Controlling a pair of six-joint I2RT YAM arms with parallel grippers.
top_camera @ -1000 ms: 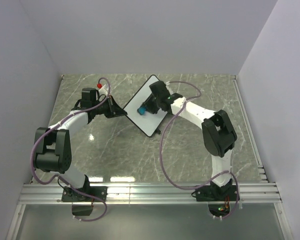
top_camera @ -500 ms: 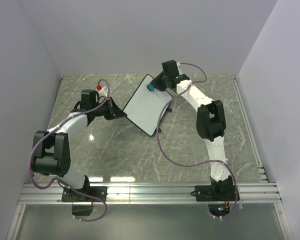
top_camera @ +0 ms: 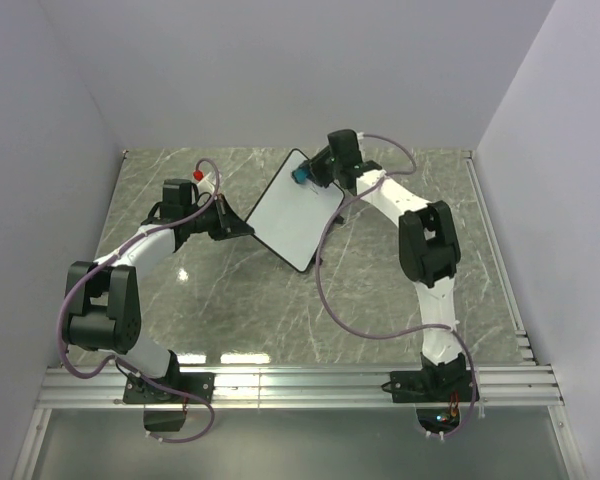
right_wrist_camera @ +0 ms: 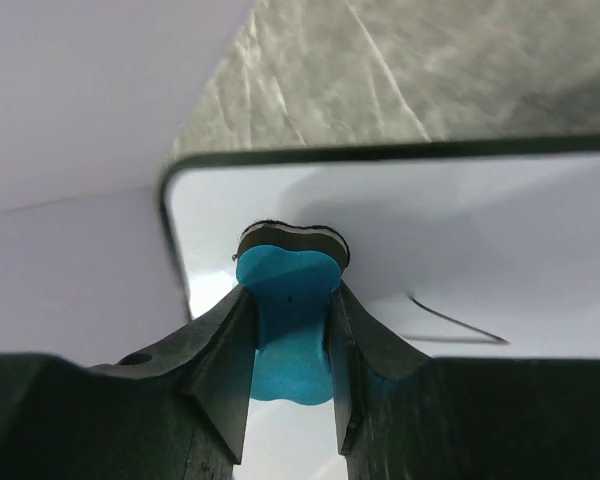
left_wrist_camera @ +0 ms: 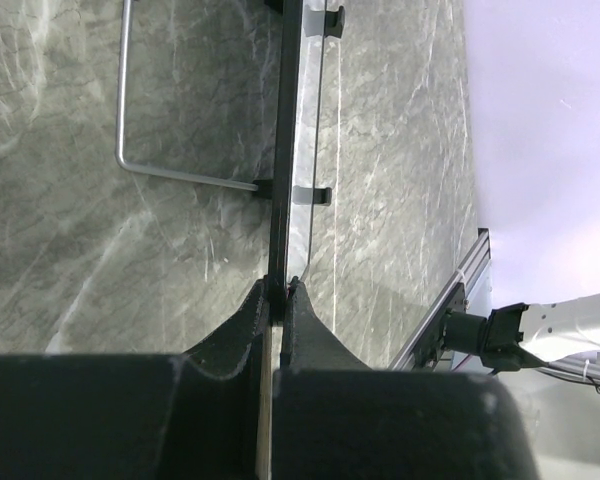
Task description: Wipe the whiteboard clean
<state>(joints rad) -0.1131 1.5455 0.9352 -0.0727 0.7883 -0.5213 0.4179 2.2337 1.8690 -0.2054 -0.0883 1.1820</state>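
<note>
The small rectangular white whiteboard with a thin black frame (top_camera: 295, 212) stood tilted over the grey-green marble counter (top_camera: 210, 290). The left claw (left_wrist_camera: 280, 292) was clamped on the whiteboard's frame at its left edge, with the board seen edge-on between the fingers. The right claw (right_wrist_camera: 292, 290) was clamped on a small blue eraser with a dark felt pad (right_wrist_camera: 288, 335), which was pressed against the whiteboard's face just inside the far rounded corner. A thin dark curved line (right_wrist_camera: 450, 322) showed on the whiteboard beside the eraser.
</note>
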